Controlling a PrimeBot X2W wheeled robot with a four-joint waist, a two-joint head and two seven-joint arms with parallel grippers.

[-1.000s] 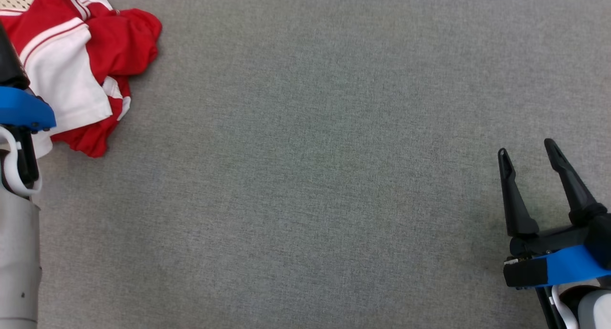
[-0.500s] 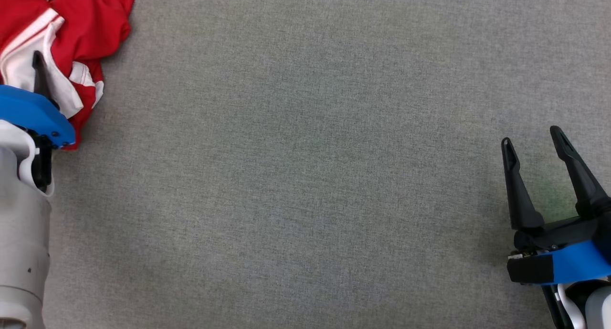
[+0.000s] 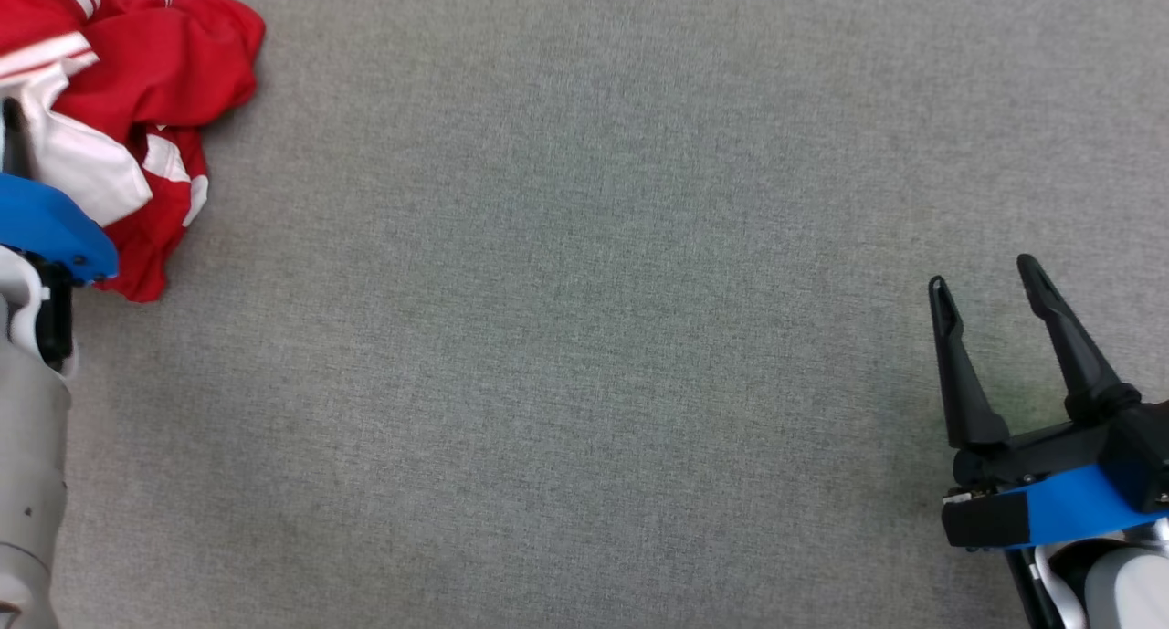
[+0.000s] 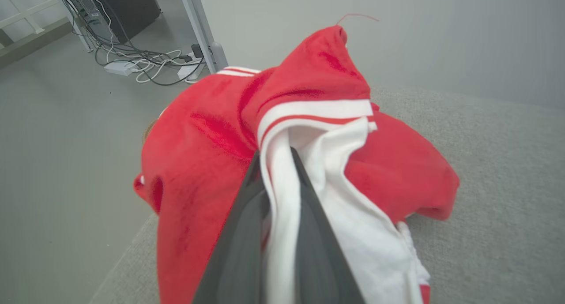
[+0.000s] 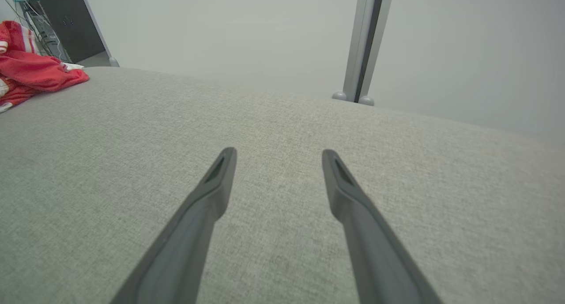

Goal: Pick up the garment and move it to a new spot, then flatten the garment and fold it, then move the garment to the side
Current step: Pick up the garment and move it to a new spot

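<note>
One red-and-white garment (image 3: 155, 72) lies bunched at the far left corner of the grey surface (image 3: 584, 337). The left wrist view gives what the head view cannot: the left gripper (image 4: 274, 156) has its two dark fingers drawn nearly together on a white fold of the garment, with red cloth heaped on either side. Beyond the surface's edge are a floor, cables (image 4: 150, 65) and a table leg (image 4: 201, 26). In the head view only one finger of that gripper stands against the white cloth. The right gripper (image 3: 984, 277) hangs over the surface's near right part, well apart from the garment, fingers spread wide and gripping nothing. Its own wrist view shows bare grey cloth between them.
</note>
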